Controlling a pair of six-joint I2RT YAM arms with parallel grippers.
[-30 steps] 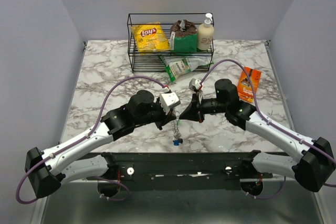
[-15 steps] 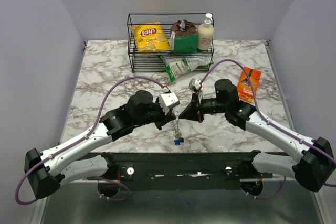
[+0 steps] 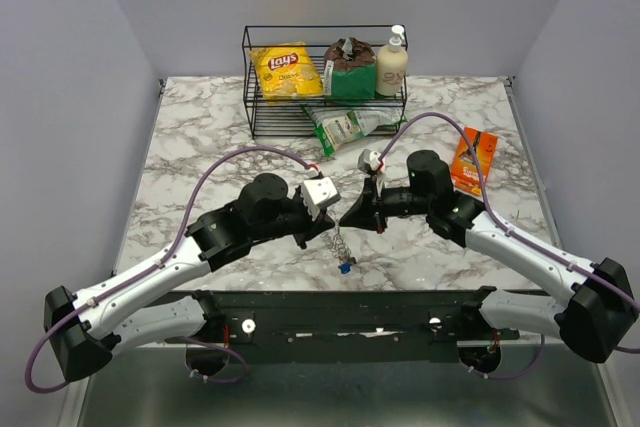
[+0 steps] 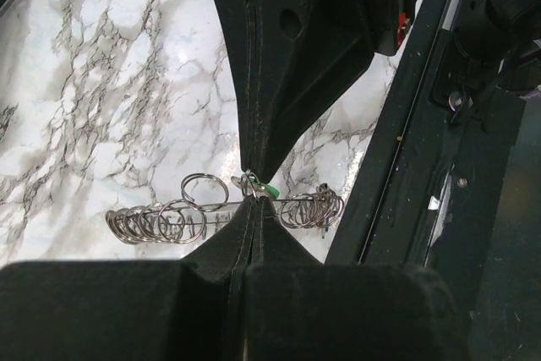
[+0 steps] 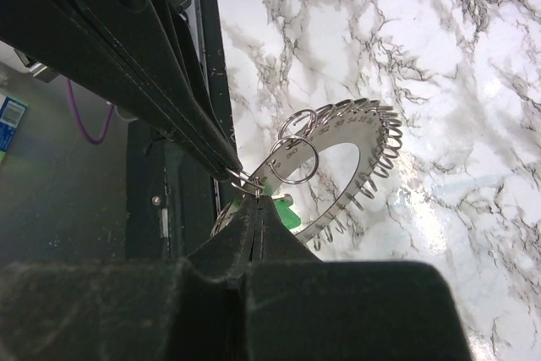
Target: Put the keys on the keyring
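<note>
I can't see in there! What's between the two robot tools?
The coiled silvery keyring hangs between the left tool and the right tool, with a green key right at their tips. The left wrist view shows it best.

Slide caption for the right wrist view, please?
Both shut, right claw and left claw meet on the keyring, green key beside.
</note>
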